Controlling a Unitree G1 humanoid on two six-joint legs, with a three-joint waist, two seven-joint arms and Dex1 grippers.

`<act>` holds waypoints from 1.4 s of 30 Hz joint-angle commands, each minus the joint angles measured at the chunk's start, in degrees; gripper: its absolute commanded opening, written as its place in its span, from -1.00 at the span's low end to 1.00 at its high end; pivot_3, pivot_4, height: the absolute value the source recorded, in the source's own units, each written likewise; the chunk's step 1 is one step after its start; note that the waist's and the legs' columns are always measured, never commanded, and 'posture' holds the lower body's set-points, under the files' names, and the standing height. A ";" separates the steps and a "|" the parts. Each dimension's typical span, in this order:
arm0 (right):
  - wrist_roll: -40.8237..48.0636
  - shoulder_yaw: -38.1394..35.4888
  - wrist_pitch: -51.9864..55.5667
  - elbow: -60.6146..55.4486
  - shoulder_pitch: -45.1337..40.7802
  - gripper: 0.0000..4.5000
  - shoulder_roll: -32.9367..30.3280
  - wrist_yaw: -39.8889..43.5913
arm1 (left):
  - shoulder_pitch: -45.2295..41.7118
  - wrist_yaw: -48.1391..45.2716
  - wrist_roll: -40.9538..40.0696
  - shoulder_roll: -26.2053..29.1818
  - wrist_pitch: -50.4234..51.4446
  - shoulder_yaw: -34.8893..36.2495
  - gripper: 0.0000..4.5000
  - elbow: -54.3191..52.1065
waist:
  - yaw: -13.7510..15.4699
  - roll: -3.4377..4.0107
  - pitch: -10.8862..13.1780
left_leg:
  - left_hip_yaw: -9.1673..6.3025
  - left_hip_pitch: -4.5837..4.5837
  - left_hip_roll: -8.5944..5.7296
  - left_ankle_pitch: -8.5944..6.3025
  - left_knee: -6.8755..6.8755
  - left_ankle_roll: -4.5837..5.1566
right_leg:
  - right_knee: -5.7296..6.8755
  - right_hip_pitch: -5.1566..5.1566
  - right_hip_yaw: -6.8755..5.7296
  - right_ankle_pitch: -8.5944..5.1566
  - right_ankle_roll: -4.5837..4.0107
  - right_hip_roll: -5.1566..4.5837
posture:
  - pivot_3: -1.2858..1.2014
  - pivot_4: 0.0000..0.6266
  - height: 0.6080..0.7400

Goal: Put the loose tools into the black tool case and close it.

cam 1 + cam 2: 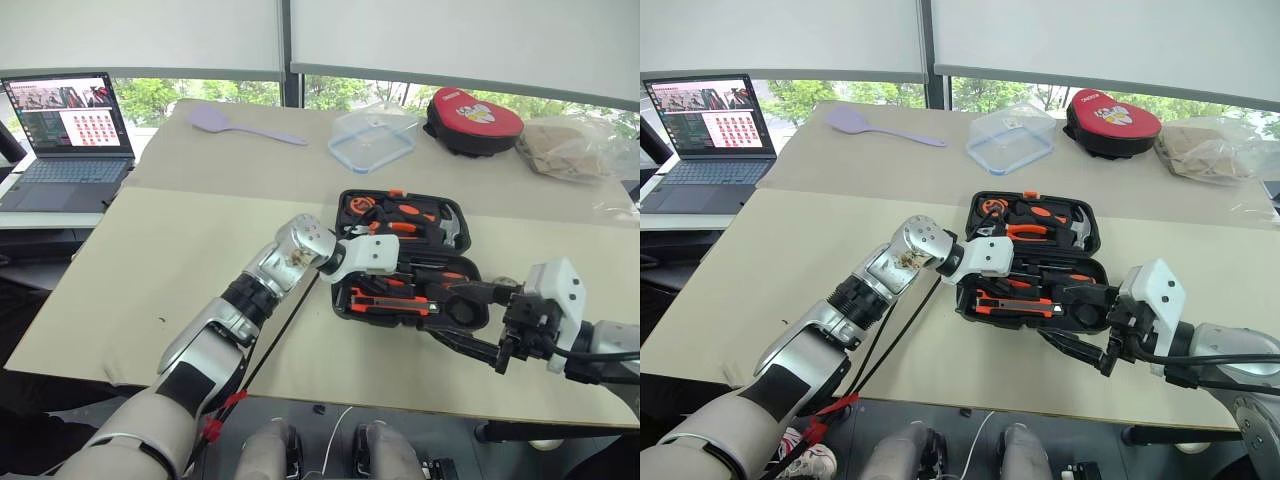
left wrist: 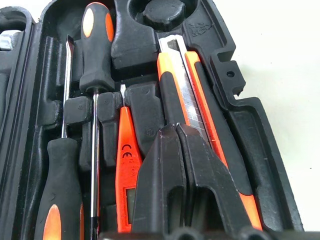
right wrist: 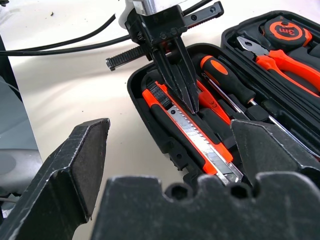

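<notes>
The surface (image 1: 150,270) is a broad, pale tabletop, and the black tool case (image 1: 352,205) lies open on it at about five o'clock of centre, lid half toward twelve o'clock and tray half toward six. It is a stiff moulded shell, probably light but awkward, so the lid is best pushed over at its far rim rather than pinched. The left gripper (image 3: 182,85) reaches into the tray with its jaws pressed together, tips touching or just above the utility knife (image 2: 187,90), which lies in its recess along the tray's near edge; they clamp nothing. The right gripper (image 1: 465,320) hovers at about four o'clock of the case, jaws spread wide and empty. Beside the knife lie the slim orange screwdriver (image 2: 127,160) and two black-and-orange screwdrivers (image 2: 95,45), all seated. These are hard, smooth and slender, likely to slip, and are best taken across the handle. I can make out the tape roll in the lid.
</notes>
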 commanded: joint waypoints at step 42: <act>-0.79 -10.20 1.16 1.40 7.56 1.00 -0.23 1.48 | 5.88 -3.42 -11.92 9.39 3.90 14.42 -0.44 -13.56 | -0.83 0.01 0.00 | 0.02 -0.28 -0.01 -0.02 0.01 0.04 | 0.09 -0.34 0.03 0.04 0.06 -0.11 | 0.03 -0.52 0.87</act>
